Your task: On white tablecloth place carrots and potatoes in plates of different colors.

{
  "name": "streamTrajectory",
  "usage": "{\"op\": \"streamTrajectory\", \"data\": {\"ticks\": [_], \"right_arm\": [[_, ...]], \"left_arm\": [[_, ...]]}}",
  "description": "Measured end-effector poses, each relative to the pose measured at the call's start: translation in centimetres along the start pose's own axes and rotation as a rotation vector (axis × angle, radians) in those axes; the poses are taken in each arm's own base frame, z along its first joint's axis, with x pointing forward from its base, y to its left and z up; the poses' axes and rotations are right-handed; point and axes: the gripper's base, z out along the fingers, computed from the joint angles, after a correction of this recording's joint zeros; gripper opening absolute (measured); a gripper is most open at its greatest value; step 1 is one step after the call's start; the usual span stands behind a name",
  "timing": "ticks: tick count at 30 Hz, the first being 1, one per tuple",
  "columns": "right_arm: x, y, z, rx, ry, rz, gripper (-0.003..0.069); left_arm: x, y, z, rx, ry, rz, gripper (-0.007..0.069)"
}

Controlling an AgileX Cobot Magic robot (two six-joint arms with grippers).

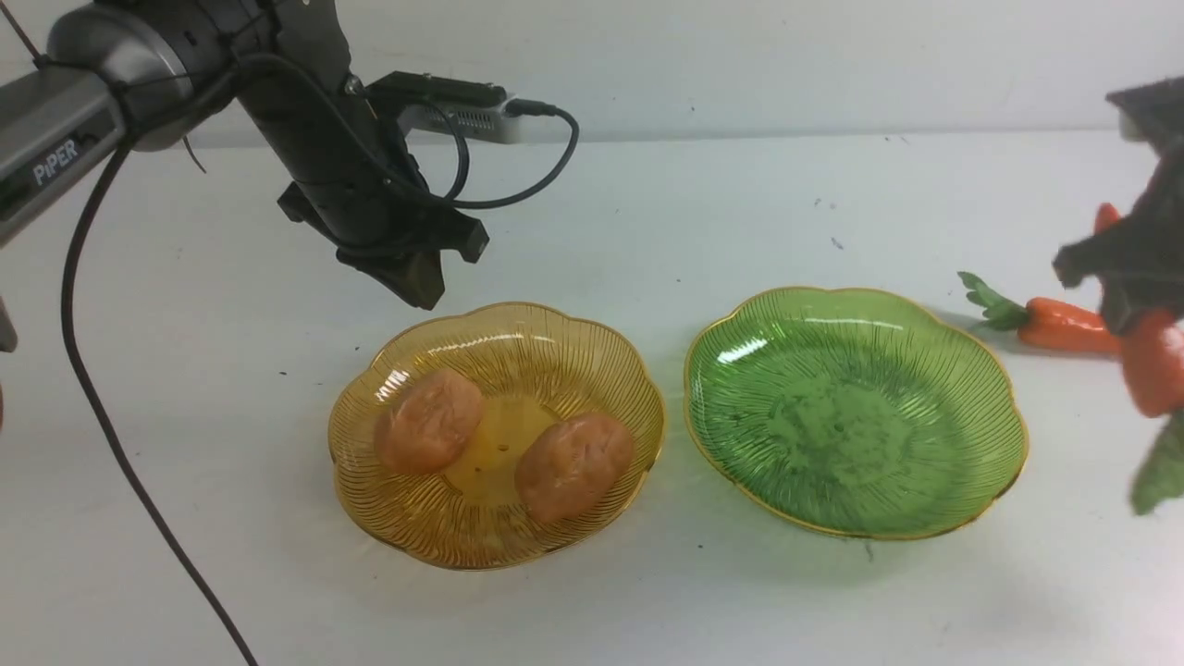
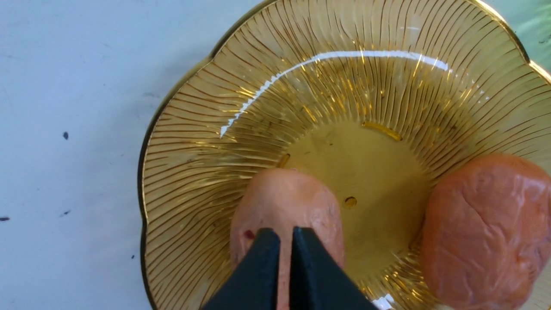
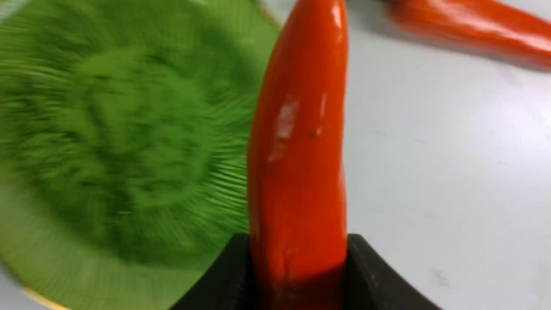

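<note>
Right pincer (image 3: 297, 258) clamps a carrot (image 3: 297, 150) near the green plate (image 1: 856, 416), the grip plain only from its wrist view; left pincer (image 2: 286, 241), closed on nothing, hangs above potatoes (image 1: 430, 421) in the amber plate (image 1: 499, 555).

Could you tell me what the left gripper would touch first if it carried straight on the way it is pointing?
Probably the left-hand potato in the amber plate: the shut left gripper points at it, though the depth is unclear.
</note>
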Motion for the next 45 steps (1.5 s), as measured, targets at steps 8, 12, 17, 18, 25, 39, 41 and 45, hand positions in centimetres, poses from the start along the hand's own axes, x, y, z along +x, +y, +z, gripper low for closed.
{"op": "streamTrajectory", "data": {"ticks": [8, 12, 17, 18, 25, 39, 41, 45], "right_arm": [[-1.4, 7.0, 3.5, -0.144, -0.074, -0.182, 0.0237], [-1.6, 9.5, 6.1, -0.117, -0.081, -0.276, 0.0320], [-1.7, 10.2, 7.4, -0.052, -0.080, -0.348, 0.0573], [-2.0, 10.0, 7.1, -0.031, -0.085, -0.358, 0.0605], [-4.7, 3.1, 4.2, 0.200, -0.110, -0.238, 0.0242], [-3.8, -9.0, 9.1, 0.259, 0.044, -0.142, 0.0115], [-3.9, -8.6, 9.5, 0.256, 0.046, -0.163, 0.0206], [-4.1, -7.7, 10.7, 0.243, 0.062, -0.257, 0.0445]], "left_arm": [[0.0, -0.1, 0.0, 0.011, -0.003, -0.005, 0.0027], [0.0, -0.1, 0.0, 0.015, -0.003, -0.013, 0.0027], [0.0, -0.1, 0.0, 0.015, -0.003, -0.036, 0.0027], [0.0, -0.1, 0.0, 0.015, -0.003, -0.038, 0.0027], [0.0, -0.1, 0.0, 0.015, -0.003, -0.040, 0.0027], [0.0, -0.1, 0.0, 0.010, -0.002, -0.038, 0.0027], [0.0, -0.1, 0.0, 0.007, -0.001, -0.037, 0.0027], [0.0, 0.0, 0.0, 0.005, -0.001, -0.053, 0.0027]]}}
